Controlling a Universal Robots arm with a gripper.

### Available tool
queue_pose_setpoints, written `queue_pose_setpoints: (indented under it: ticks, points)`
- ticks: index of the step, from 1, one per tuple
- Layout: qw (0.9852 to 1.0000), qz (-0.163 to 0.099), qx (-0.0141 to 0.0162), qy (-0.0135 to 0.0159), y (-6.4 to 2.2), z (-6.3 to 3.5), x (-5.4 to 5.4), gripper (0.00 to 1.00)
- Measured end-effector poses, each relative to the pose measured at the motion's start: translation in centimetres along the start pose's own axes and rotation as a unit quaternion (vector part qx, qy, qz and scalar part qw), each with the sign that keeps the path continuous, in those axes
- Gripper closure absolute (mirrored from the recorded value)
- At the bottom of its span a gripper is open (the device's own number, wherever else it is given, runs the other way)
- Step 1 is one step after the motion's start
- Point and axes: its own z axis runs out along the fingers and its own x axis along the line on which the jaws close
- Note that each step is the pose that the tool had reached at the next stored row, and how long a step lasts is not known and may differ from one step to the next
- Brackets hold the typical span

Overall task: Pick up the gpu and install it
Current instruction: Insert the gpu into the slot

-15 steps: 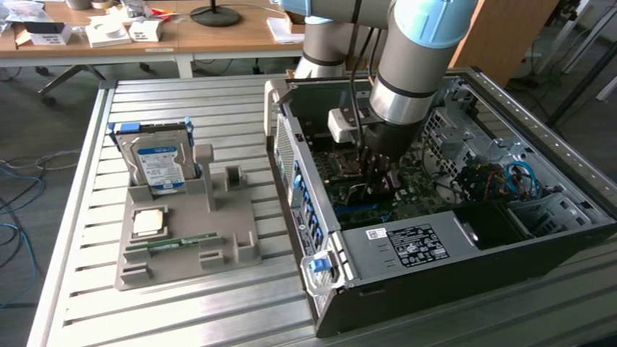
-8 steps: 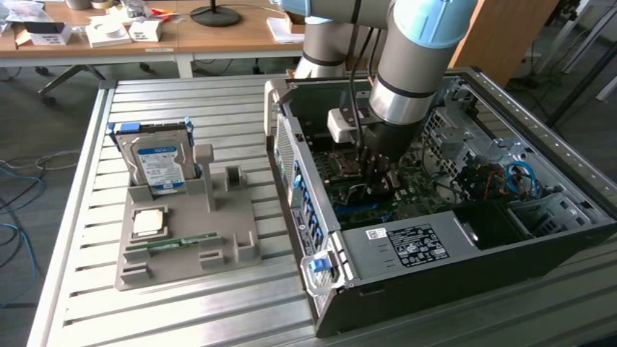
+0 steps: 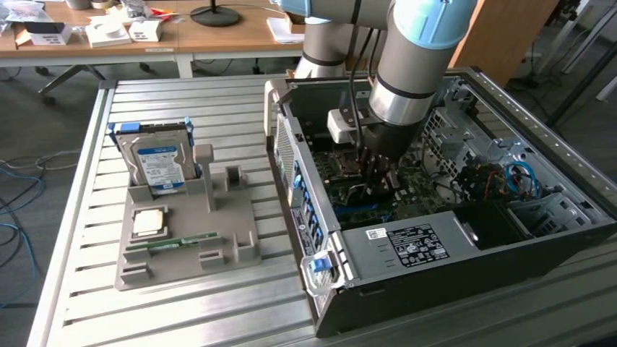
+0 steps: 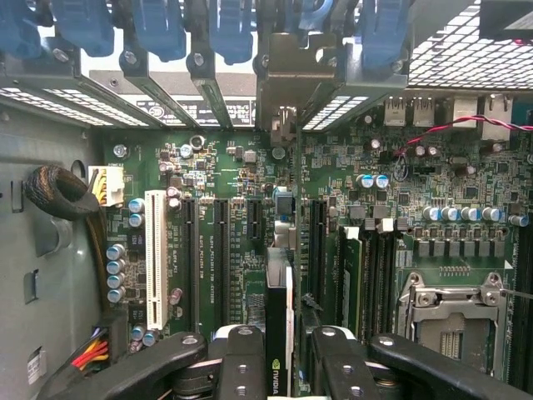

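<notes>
The gpu stands on edge over the green motherboard, seen edge-on as a thin dark card between the black expansion slots. A grey metal piece in line with it sits at the case's rear slot openings. My gripper is shut on the gpu, one black finger on each side of the card. In the exterior view the gripper reaches down inside the open computer case, with the card's dark edge just showing below it.
A white slot, the processor socket and cable bundles surround the card. On the slatted table, a grey holder carries a hard drive, a processor chip and a memory stick.
</notes>
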Motion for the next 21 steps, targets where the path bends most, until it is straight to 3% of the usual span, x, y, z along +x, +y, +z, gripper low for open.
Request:
queue_pose_setpoints:
  ticks: [4, 5, 11, 15, 21]
  points:
    - [1.0, 0.0, 0.0, 0.0, 0.0, 0.0, 0.0, 0.73]
    - [1.0, 0.0, 0.0, 0.0, 0.0, 0.0, 0.0, 0.66]
    - [1.0, 0.0, 0.0, -0.0001, 0.0, -0.25, 0.0, 0.66]
    - [1.0, 0.0, 0.0, 0.0, -0.02, -1.36, 0.0, 0.66]
    - [1.0, 0.0, 0.0, 0.0, -0.08, -3.89, -0.1, 0.66]
